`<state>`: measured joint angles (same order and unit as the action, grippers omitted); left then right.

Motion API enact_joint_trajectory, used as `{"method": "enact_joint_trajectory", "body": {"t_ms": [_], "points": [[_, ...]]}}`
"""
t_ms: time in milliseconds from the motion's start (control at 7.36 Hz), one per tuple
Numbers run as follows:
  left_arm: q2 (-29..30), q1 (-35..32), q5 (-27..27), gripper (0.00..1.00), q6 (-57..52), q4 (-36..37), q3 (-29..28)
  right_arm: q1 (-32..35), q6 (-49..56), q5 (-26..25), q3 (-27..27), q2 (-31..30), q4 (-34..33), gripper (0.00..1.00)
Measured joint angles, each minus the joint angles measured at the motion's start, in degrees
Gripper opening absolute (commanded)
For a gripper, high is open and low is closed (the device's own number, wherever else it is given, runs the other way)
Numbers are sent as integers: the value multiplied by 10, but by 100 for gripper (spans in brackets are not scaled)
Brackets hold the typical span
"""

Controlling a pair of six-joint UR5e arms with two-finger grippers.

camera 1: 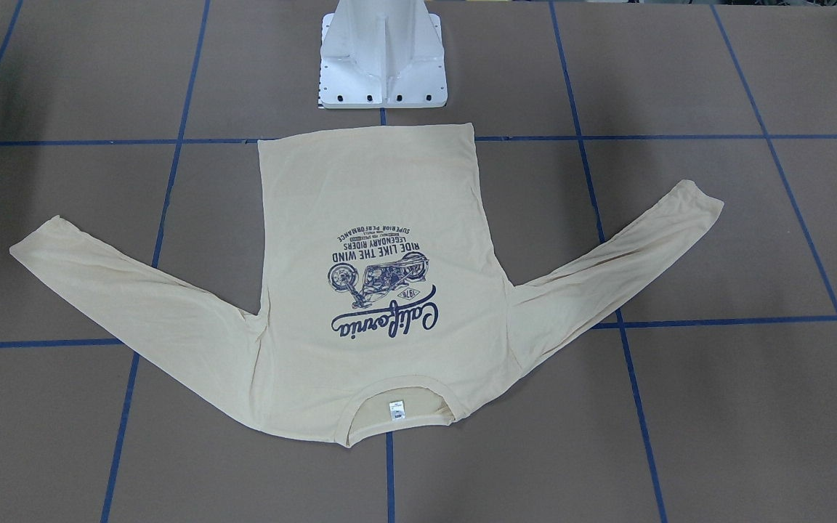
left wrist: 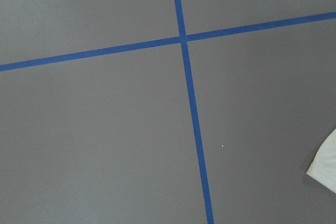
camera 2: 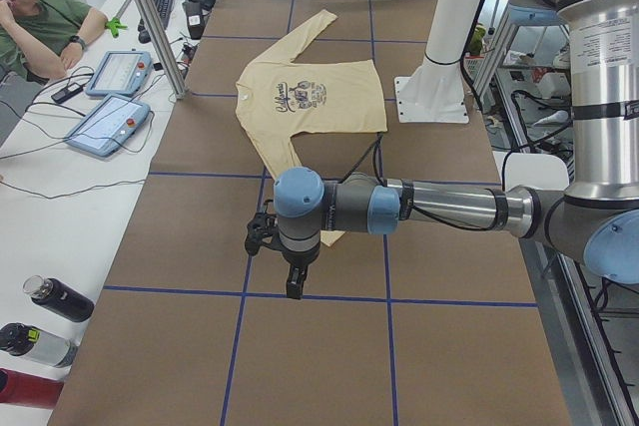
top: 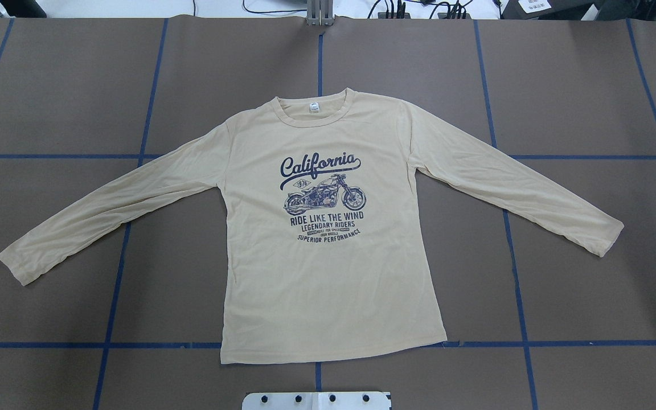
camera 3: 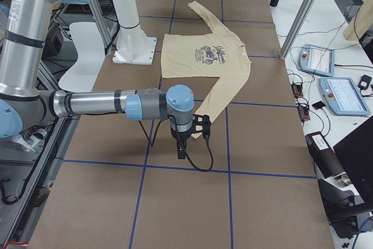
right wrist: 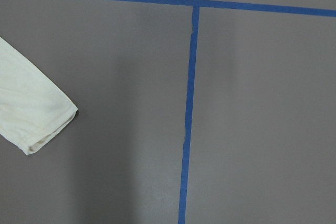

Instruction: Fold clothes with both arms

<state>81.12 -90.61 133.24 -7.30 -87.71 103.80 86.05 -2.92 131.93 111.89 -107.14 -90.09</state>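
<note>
Cream-yellow long-sleeved cloth T-shirt (top: 328, 273) lies flat, print up, sleeves spread, mid brown papered tabletop (top: 77, 85), laid out for folding. Grey arm's left hand (camera 2: 292, 284) and right hand (camera 3: 181, 152) hover near the cuffs; spread or pressed together, I cannot tell.

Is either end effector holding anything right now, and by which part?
Nothing is held. The T-shirt lies flat, with neither the left end effector nor the right end effector touching it.
</note>
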Motion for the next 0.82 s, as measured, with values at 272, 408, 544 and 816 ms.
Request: {"method": "enact_joint_trajectory", "body": {"t_ms": [272,408,544,816], "points": [[0,0,0,100,0,0,12,0,0,0,0,0,0,100],[0,1,0,100,0,1,23,0,0,0,0,0,0,100],[1,4,-1,100,0,0,33,0,-1,0,0,0,0,100],[1,8,-2,100,-13,-3,59,-1,-1,0,0,3,0,100]]}}
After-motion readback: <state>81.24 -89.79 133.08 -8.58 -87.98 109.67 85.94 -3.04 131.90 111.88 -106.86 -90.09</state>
